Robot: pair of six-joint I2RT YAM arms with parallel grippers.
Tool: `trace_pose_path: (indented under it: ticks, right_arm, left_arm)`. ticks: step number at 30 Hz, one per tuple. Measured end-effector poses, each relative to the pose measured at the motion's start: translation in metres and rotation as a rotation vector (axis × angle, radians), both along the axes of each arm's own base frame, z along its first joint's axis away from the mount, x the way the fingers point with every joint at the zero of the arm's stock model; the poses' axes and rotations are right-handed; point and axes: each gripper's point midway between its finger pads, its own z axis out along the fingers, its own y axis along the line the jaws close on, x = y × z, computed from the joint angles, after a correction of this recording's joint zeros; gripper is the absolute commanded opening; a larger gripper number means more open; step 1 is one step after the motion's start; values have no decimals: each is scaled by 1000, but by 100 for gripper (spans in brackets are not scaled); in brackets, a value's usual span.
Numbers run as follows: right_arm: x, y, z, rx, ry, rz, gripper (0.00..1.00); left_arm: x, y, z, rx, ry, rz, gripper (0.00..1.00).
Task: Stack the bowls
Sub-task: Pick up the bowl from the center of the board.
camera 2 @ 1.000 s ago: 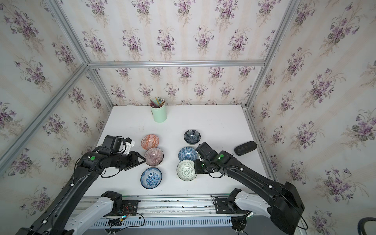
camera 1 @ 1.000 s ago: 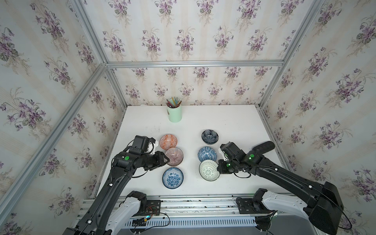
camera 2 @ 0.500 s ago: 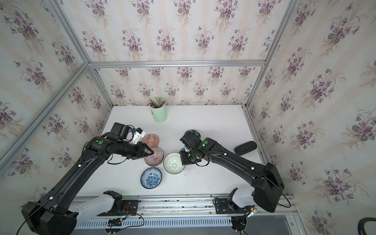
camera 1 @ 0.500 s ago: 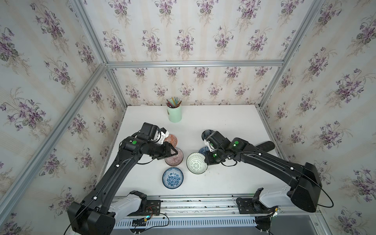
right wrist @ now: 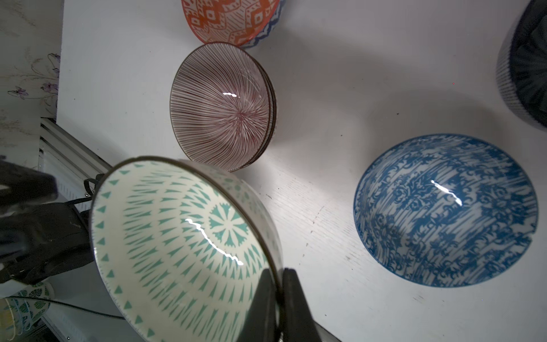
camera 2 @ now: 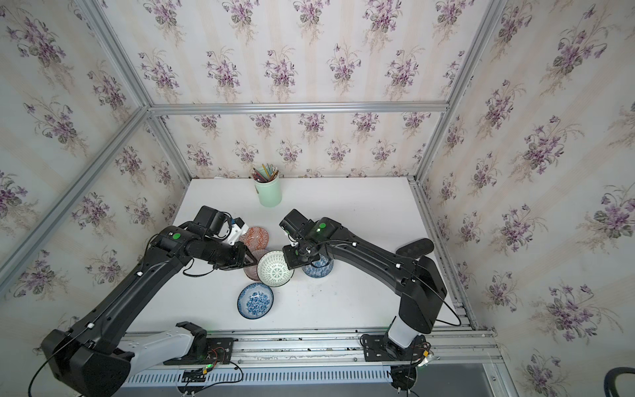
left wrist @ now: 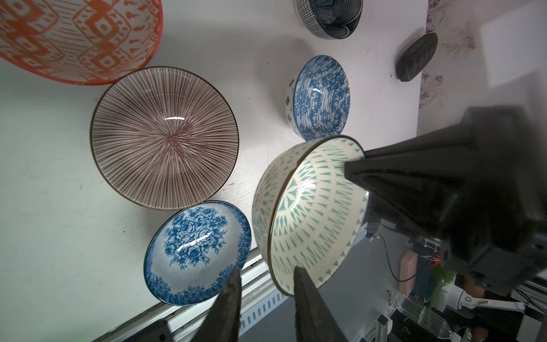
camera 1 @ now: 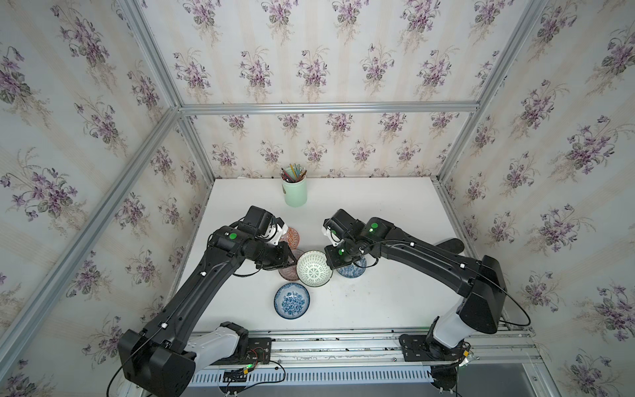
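My right gripper (right wrist: 278, 272) is shut on the rim of a white bowl with a teal pattern (camera 1: 314, 268) (right wrist: 177, 242), held tilted above the table. Partly under it sits the pink striped bowl (camera 2: 250, 271) (left wrist: 164, 137). My left gripper (left wrist: 265, 271) is at the white bowl's opposite rim (left wrist: 313, 213), with a gap between its fingers. An orange bowl (camera 1: 292, 237) stands behind these. A blue floral bowl (camera 1: 292, 301) lies in front. Another blue bowl (right wrist: 444, 210) sits below my right wrist. A dark navy bowl (left wrist: 328, 17) is hidden by the right arm in both top views.
A mint-green cup of pencils (camera 1: 294, 192) stands at the back of the white table (camera 1: 378, 302). A black oval object (camera 1: 450, 245) lies at the table's right edge. Wallpapered walls and aluminium frame posts enclose the table on three sides.
My right gripper has carried the white bowl left, from the table's right side to beside the pink bowl. My left arm has swung in toward it, and its jaws have narrowed.
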Motion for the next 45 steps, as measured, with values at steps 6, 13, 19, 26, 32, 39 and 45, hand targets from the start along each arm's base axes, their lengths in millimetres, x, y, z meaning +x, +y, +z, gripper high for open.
trace_pose_path:
  ticks: [6, 13, 19, 26, 32, 39, 45]
  right_arm:
    - [5, 12, 9, 0, -10, 27, 0]
    - [5, 18, 15, -5, -12, 43, 0]
    - [6, 20, 14, -10, -8, 44, 0]
    - [9, 25, 14, -14, -1, 46, 0]
    - [9, 28, 12, -14, 12, 47, 0]
    - [10, 32, 13, 6, 11, 46, 0]
    - [10, 39, 16, 31, 17, 56, 52]
  left_arm:
    - [-2, 4, -6, 52, 9, -3, 29]
    - [3, 9, -8, 96, -1, 11, 23]
    - [6, 10, -12, 111, 6, 15, 17]
    - [9, 11, -15, 122, 8, 28, 15]
    - [9, 14, -18, 138, 17, 50, 5]
    - [10, 19, -20, 164, 6, 63, 0]
    - [13, 28, -21, 212, -16, 85, 0]
